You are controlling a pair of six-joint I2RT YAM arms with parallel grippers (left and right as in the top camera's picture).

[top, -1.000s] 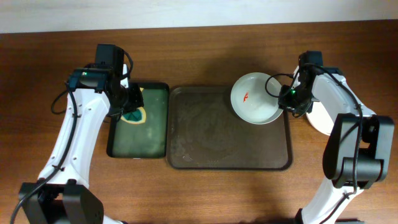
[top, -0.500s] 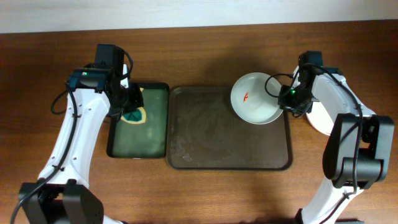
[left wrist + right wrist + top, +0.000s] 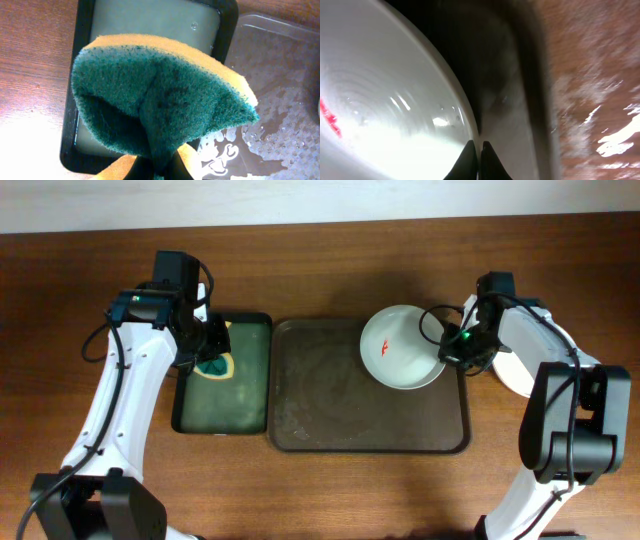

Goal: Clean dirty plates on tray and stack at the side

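A white plate [image 3: 398,348] with a small red smear [image 3: 382,346] is held tilted over the right end of the dark brown tray [image 3: 330,420]. My right gripper [image 3: 452,352] is shut on the plate's right rim; the right wrist view shows its fingers [image 3: 480,150] pinching the rim of the plate [image 3: 380,100] above the tray's edge [image 3: 530,75]. My left gripper [image 3: 210,350] is shut on a green and yellow sponge [image 3: 160,100] over the small black tray [image 3: 222,395]. More white plate [image 3: 525,360] shows at the right, partly hidden by my right arm.
The small black tray with green inside [image 3: 150,20] lies left of the brown tray, almost touching it. The brown tray's floor [image 3: 280,100] looks wet. Bare wooden table [image 3: 320,490] surrounds both trays.
My right gripper has carried the plate a little to the left, further over the brown tray. The left arm and sponge have not moved.
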